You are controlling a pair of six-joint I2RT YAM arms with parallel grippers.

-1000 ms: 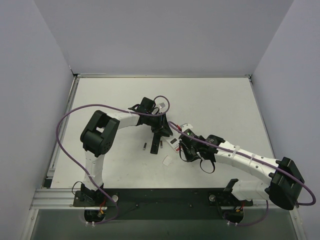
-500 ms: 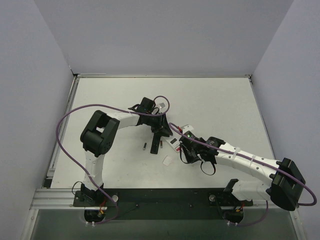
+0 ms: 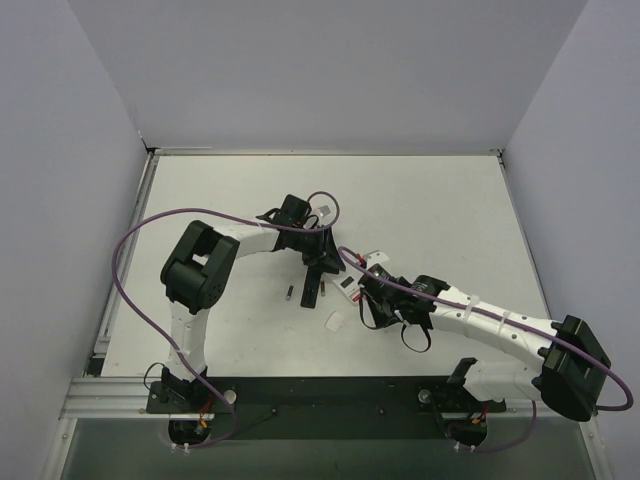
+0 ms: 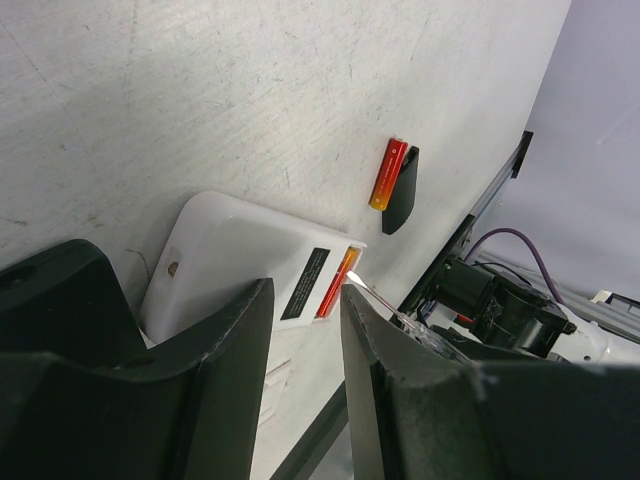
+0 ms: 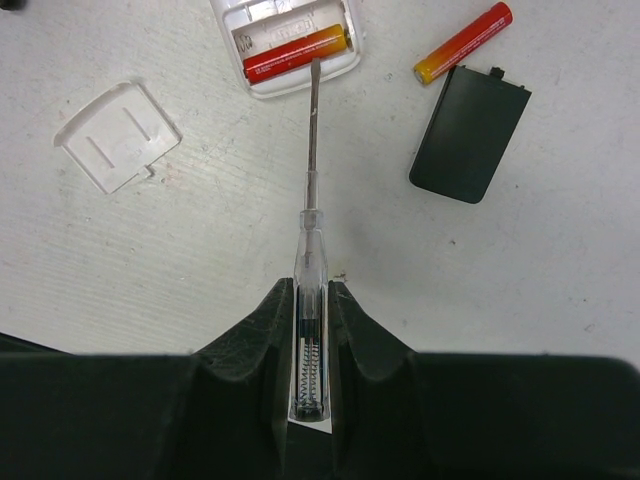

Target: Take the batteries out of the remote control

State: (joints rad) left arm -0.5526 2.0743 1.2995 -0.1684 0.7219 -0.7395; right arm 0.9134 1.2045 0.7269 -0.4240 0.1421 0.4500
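Two arms meet mid-counter [image 3: 430,200] in the top view. Broad bare surface runs to the back and side walls, and their bases line the near edge. The remote control [image 3: 347,285] lies between the wrists, partly covered by them. A white cover [image 3: 335,321] lies just nearer, and a loose battery [image 3: 288,293] sits left of a black rectangle [image 3: 311,290]. Both sets of jaws are too dark and small to read here.

Left wrist: the left jaws stand part spread over the remote control; whether they touch it cannot be told. The seated battery [image 4: 338,283] shows in its bay, beside a finger.

Right wrist: the right jaws pinch a screwdriver [image 5: 313,140], its tip at the seated battery's edge. The top edge cuts the remote control off.
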